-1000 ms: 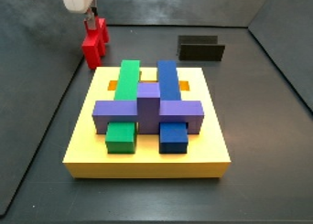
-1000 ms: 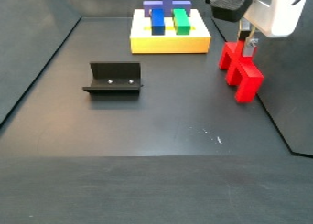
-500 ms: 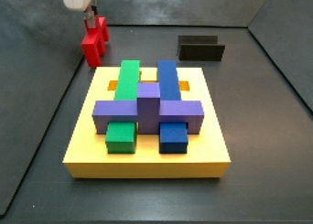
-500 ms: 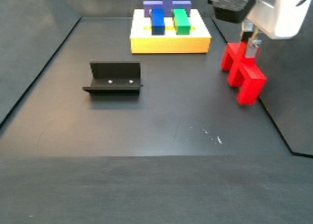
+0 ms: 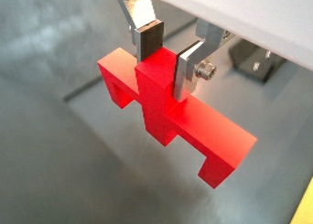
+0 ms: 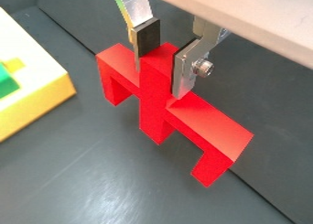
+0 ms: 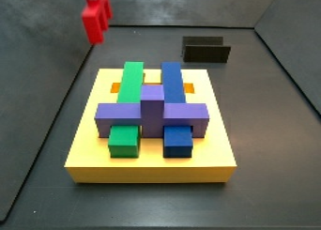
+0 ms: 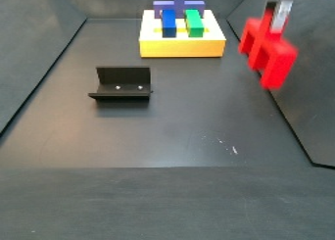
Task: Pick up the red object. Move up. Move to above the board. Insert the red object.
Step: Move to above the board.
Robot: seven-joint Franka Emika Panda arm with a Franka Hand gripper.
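Observation:
The red object (image 5: 171, 109) hangs in the air with my gripper (image 5: 167, 56) shut on its central stem, crossbar and legs spread out below the fingers (image 5: 149, 37). Both wrist views show the silver plates pressed against the stem (image 6: 156, 81), gripper (image 6: 167, 54) included. In both side views the red object (image 7: 94, 18) (image 8: 268, 48) floats well above the floor, off to one side of the board, and the gripper's body is cut off by the picture's upper edge. The yellow board (image 7: 88, 151) (image 8: 183, 48) carries green, blue and purple blocks; its corner (image 6: 31, 90) shows in a wrist view.
The dark fixture (image 7: 206, 51) (image 8: 120, 84) stands on the black floor away from the board. Dark walls enclose the floor on all sides, and the red object hangs close to one wall (image 8: 308, 97).
The red object has risen off the floor with the gripper shut on it; it stood on the floor before. The board and the fixture have not moved.

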